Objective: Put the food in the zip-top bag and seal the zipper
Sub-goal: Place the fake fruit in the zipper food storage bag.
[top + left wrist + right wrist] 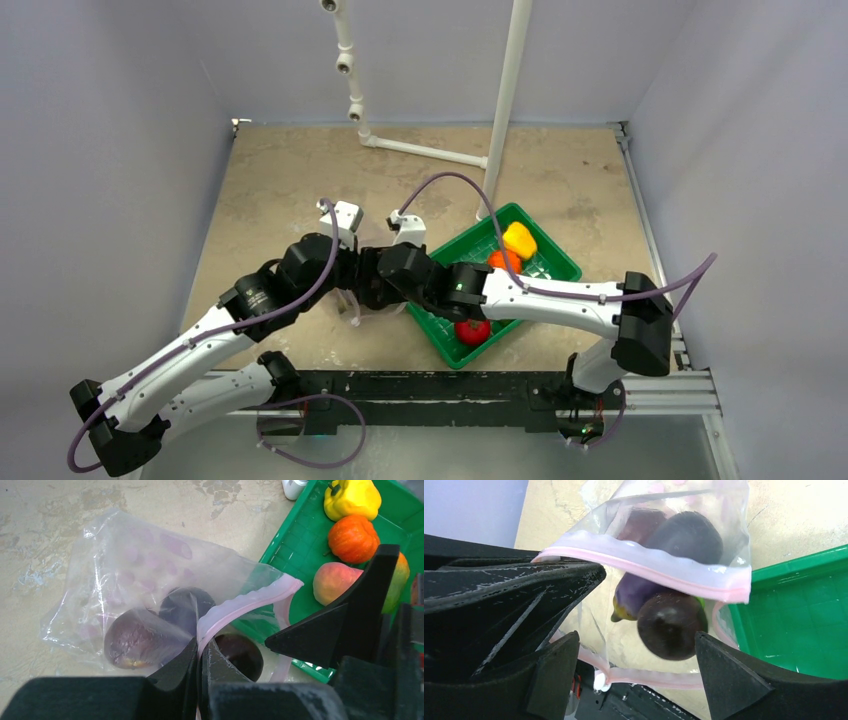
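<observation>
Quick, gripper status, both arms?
Left gripper: closed, pinching the pale pink zipper strip of the clear crinkly plastic bag.
Right gripper: open, gripping nothing; a dark purple toy eggplant sits between its fingers at the bag's mouth.

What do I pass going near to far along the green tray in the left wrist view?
Peach → orange fruit → yellow pepper. The mango, half hidden beside the peach, is left out.

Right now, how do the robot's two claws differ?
The left gripper is shut, pinching the pink zipper of the zip-top bag; the right gripper is open, gripping nothing. The left holds the mouth up; the right hangs over an eggplant in that mouth. Both have black fingers and sit at the bag.
</observation>
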Available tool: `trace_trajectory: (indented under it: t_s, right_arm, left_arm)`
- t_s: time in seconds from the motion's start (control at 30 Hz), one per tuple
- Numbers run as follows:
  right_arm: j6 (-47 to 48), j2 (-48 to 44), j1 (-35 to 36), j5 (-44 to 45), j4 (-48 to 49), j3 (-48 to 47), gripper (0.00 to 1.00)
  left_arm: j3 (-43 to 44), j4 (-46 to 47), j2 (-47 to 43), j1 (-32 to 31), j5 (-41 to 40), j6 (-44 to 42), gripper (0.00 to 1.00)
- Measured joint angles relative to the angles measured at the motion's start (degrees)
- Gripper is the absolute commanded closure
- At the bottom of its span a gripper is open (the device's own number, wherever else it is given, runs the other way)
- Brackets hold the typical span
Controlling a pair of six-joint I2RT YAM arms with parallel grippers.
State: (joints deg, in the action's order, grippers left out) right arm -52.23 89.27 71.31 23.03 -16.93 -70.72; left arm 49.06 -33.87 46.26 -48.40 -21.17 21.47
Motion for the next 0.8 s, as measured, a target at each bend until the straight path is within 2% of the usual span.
trace_trajectory:
  t_s: [0.37,0.57,0.8]
  right_arm:
    - [-3.1,-7.7,0.0,1.5,-2.1,0.4,0.21]
    - [-8.3,-16.7,0.0,1.5,-1.5,6.8,0.26]
    - [-14.9,-18.3,0.0,0.9,-1.9,14.9,0.32]
  left_arm:
    - [0.0,0.0,0.0,0.0,0.0,0.0,1.00]
    - [0.0,0.0,0.0,0.0,0.0,0.0,1.00]
    - [0.0,0.0,0.0,0.0,0.0,0.0,1.00]
